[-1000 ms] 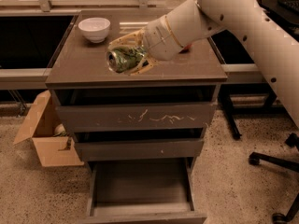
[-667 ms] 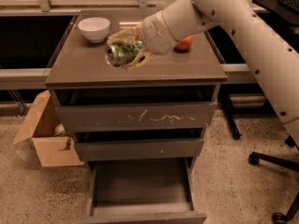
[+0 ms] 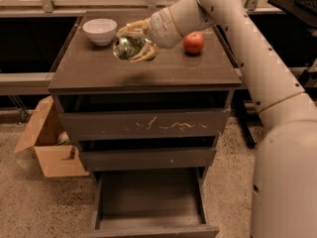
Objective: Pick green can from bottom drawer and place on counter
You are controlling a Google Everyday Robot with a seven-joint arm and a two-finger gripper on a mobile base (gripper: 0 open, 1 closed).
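1. Risk: the can sits tilted in the grasp, one end facing the camera. If released like this, it would likely roll across the surface toward an edge.
2. Risk: the bowl is just beside the can, so a leftward drift could strike it.
3. Gripper: over the rear of the surface, between bowl and apple, clamped on the can. Whether the can touches the surface cannot be told.

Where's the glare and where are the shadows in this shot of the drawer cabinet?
Camera view: the glossy counter shows a soft sheen; the green can, held in the gripper over the counter beside the white bowl, glints on its silver end; dark shadow fills the gap under the counter's edge; the open bottom drawer lies dim.
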